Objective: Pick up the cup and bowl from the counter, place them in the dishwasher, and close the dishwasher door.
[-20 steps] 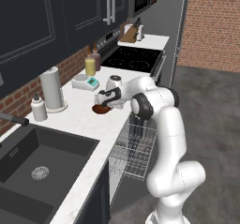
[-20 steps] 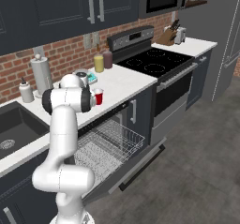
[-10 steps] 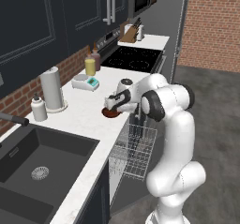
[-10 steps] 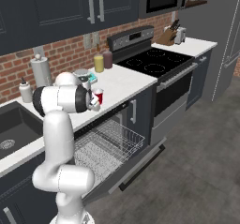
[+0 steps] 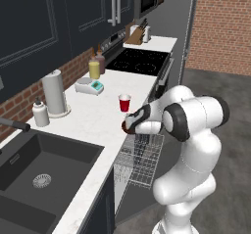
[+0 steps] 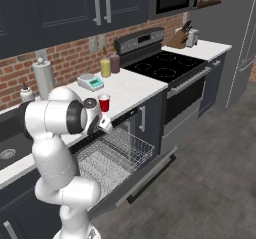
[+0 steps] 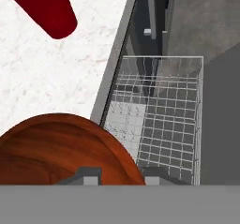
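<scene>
The bowl (image 7: 61, 150) is being carried in the tool (image 5: 131, 124), whose jaws are closing narrowly on its rim, at the bench (image 5: 93, 115) edge above the dishwasher's pulled-out wire rack (image 7: 159, 124), the cup (image 5: 125, 102) standing just behind on the bench.

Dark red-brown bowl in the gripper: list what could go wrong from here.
1. The shallow dark red-brown bowl is held by the gripper at its rim only, over the edge of the white speckled counter; it may slip before it clears the edge.
2. The small red cup stands close behind; a swing back could topple it.
3. The silver wire rack lies well below; an early release would drop the bowl hard.
</scene>
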Available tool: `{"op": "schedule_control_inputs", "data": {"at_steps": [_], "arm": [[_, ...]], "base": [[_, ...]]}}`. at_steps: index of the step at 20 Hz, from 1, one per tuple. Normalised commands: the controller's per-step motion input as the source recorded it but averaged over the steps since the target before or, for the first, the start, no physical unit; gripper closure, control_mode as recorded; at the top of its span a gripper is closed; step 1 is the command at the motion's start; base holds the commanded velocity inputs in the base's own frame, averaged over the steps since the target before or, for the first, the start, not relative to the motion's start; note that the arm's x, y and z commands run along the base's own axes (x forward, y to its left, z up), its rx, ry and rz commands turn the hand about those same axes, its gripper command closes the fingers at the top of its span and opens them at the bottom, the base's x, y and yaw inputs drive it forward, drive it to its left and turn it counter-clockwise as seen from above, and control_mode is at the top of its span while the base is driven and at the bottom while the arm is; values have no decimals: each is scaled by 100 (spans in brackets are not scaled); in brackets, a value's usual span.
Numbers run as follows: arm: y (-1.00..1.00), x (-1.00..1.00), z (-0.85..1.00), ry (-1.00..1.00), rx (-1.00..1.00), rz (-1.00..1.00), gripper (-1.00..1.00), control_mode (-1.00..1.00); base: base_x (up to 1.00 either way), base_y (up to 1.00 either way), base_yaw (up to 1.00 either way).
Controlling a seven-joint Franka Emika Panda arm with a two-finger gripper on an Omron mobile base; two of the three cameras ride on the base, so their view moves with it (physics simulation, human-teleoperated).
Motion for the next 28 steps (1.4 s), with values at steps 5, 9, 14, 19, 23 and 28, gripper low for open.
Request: {"op": "schedule_control_inputs", "data": {"at_steps": [5,9,14,19,23,28], "arm": [[-71,-64,14,-10,5,0,100,-100],[-70,-26,22,-1,6,-2,100,-100],[-77,-5,14,0,7,-1,100,-100],[-62,0,1,1,3,7,100,-100],[-47,0,0,0,0,25,100,-100],[-17,0,0,2,0,29,100,-100]], "base": [[0,0,0],[0,0,0],[0,0,0],[0,0,0],[0,0,0],[0,0,0]]}}
